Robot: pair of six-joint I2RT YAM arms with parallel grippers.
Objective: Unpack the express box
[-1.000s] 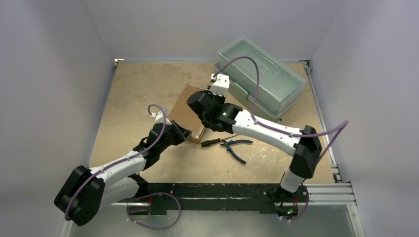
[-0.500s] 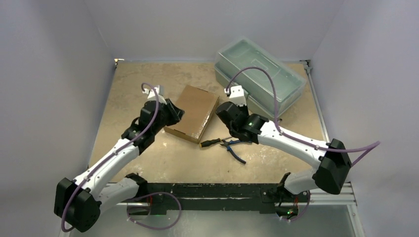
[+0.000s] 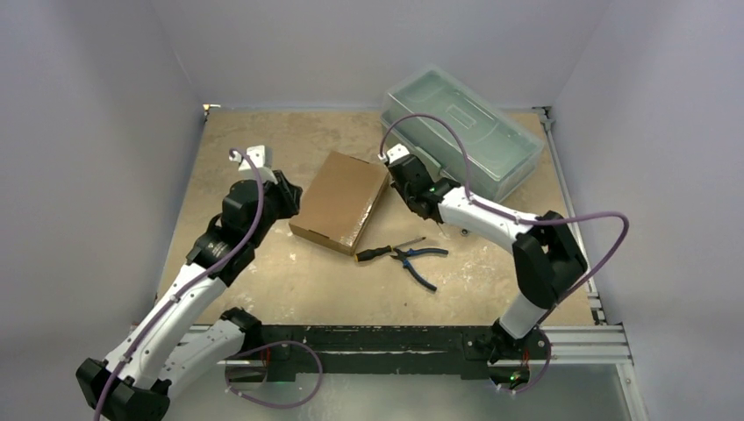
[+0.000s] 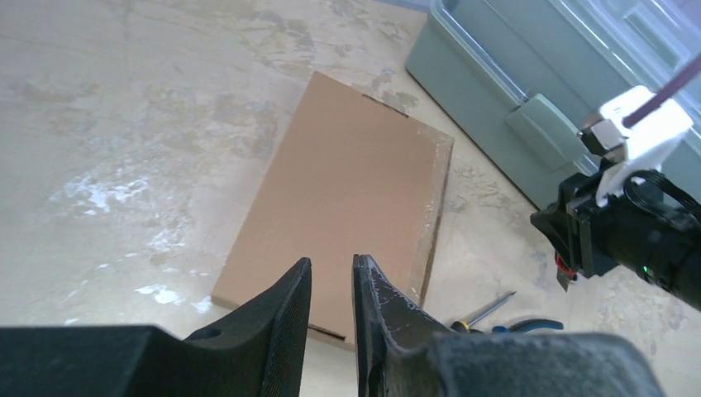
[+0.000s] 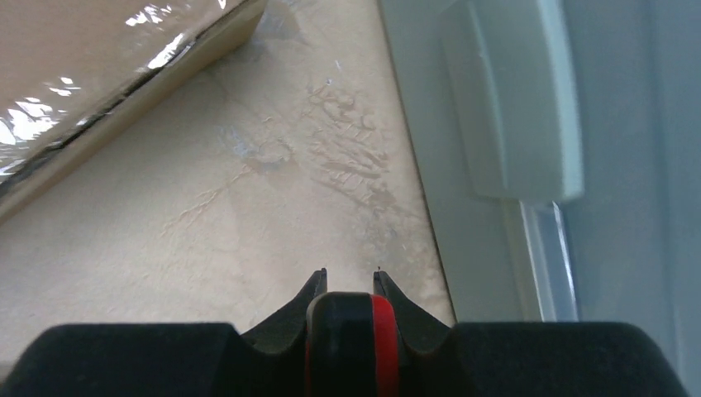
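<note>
The express box (image 3: 340,200) is a flat brown cardboard mailer lying closed on the table. It also shows in the left wrist view (image 4: 347,190), and its taped edge shows in the right wrist view (image 5: 83,66). My left gripper (image 3: 285,197) hovers just left of the box, apart from it. Its jaws (image 4: 332,260) stand a narrow gap apart with nothing between them. My right gripper (image 3: 399,171) is low between the box's far right corner and the toolbox. It (image 5: 350,271) is shut on a black-and-red tool (image 5: 351,331).
A translucent grey-green plastic toolbox (image 3: 461,136) stands at the back right, and its latch (image 5: 517,99) is close to my right gripper. Blue-handled pliers (image 3: 419,259) and a screwdriver (image 3: 386,251) lie just right of the box's near corner. White walls enclose the table.
My left gripper drew back from the box's near corner to its left side. My right gripper moved off the top of the box to the gap beside the toolbox.
</note>
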